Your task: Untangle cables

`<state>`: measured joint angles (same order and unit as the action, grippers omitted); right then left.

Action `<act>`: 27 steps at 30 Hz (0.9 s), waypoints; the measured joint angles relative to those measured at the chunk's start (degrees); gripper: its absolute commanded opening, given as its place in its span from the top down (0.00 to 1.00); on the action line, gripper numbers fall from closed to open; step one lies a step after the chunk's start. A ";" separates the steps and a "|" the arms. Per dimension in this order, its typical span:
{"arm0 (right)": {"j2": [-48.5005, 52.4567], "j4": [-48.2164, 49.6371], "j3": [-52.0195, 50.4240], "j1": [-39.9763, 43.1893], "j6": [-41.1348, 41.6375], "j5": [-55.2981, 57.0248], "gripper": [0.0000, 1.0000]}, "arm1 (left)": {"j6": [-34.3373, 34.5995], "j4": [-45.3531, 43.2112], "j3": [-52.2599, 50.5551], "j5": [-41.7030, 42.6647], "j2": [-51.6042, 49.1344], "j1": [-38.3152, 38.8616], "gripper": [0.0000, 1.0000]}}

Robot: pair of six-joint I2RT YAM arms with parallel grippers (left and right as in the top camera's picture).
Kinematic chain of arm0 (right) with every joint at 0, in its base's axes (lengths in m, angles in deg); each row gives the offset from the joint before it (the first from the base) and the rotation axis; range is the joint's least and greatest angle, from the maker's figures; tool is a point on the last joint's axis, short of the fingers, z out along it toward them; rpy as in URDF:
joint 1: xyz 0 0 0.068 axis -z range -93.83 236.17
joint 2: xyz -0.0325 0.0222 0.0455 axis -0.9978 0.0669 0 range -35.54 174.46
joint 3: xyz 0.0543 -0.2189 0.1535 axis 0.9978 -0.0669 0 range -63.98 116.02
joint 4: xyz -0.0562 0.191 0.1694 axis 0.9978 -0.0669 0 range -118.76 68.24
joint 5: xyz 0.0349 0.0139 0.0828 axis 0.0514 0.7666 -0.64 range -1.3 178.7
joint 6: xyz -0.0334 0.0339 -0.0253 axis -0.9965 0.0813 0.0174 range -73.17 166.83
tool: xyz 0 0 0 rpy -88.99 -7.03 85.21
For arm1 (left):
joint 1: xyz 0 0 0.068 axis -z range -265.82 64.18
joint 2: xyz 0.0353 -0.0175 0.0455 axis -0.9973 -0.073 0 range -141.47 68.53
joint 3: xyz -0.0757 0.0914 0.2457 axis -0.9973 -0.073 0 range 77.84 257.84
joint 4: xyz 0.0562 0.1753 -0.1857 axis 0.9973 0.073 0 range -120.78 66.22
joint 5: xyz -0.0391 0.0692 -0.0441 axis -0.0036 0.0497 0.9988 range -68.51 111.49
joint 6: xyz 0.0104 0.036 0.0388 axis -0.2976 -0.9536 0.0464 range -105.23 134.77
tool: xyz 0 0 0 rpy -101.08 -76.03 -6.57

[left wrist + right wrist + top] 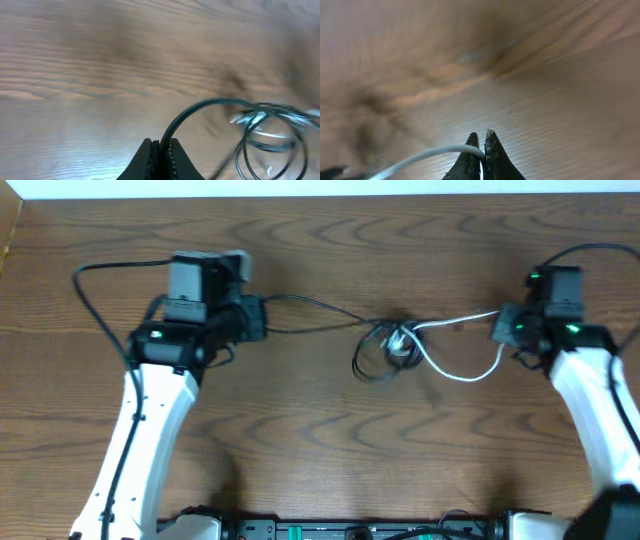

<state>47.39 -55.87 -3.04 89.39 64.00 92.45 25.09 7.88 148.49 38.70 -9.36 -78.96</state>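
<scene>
A thin black cable runs from my left gripper across the wooden table to a small tangle of loops at the centre. A white cable leaves that tangle, curves down, and its other strand rises to my right gripper. In the left wrist view the left gripper is shut on the black cable, which arcs toward the blurred loops. In the right wrist view the right gripper is shut on the white cable.
The wooden table stretches below the tangle between both white arms. Thicker black arm wires loop behind the left arm and over the right arm. A pale strip marks the table's far edge.
</scene>
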 measured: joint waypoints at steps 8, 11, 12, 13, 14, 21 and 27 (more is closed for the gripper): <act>-9.53 0.15 0.02 3.08 -3.87 1.97 0.99 | 0.39 -0.11 0.00 -0.87 0.00 -3.82 0.92; -11.06 0.85 0.02 3.15 -4.22 4.35 0.99 | 0.59 -0.17 0.00 -6.27 0.00 -4.00 0.92; -11.37 1.05 0.00 3.37 -4.22 5.07 0.99 | 0.87 -0.26 0.00 -8.41 0.00 -4.37 0.93; -11.56 1.16 0.02 3.74 -4.22 5.53 0.99 | 1.20 -0.31 0.00 -9.68 0.00 -4.85 0.93; -11.61 1.22 0.00 4.20 -4.22 5.95 0.99 | 1.51 -0.35 0.00 -10.49 0.00 -5.35 0.93; -11.65 1.33 0.00 11.89 -3.10 5.62 0.99 | 5.92 -0.42 0.00 -11.52 0.00 -11.96 0.92; -11.65 1.33 0.00 17.03 -2.40 2.62 0.99 | 9.29 -0.68 0.00 -9.77 0.00 -14.86 0.93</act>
<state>35.74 -54.54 -3.04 106.42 61.59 95.07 34.38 7.20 148.49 28.93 -9.36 -93.83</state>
